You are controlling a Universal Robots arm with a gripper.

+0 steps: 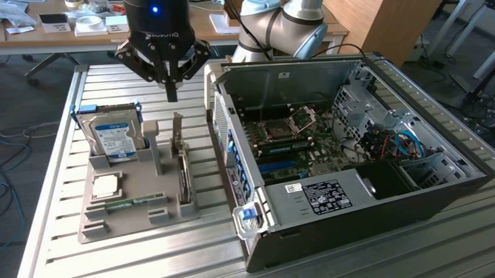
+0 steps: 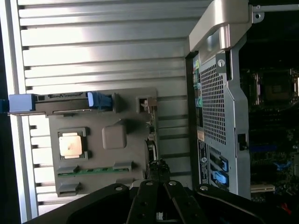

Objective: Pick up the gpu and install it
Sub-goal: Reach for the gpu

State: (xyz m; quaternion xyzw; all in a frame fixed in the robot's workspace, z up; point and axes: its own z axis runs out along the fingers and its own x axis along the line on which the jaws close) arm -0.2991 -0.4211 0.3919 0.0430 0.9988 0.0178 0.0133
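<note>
Gripper (image 1: 171, 92), pressed together, hangs over the slatted metal table (image 1: 116, 78); wooden desk (image 1: 197, 23) behind.

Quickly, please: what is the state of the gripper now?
Gripper: closed, holding nothing; the gpu stands in the tray.

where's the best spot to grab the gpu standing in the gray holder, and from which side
Grip the gpu by its exposed top edge, coming straight down. It stands on its long edge in the gray holder, flat faces free above the slots, so a pinch across its thickness should fit. Avoid the silver bracket at one end.
</note>
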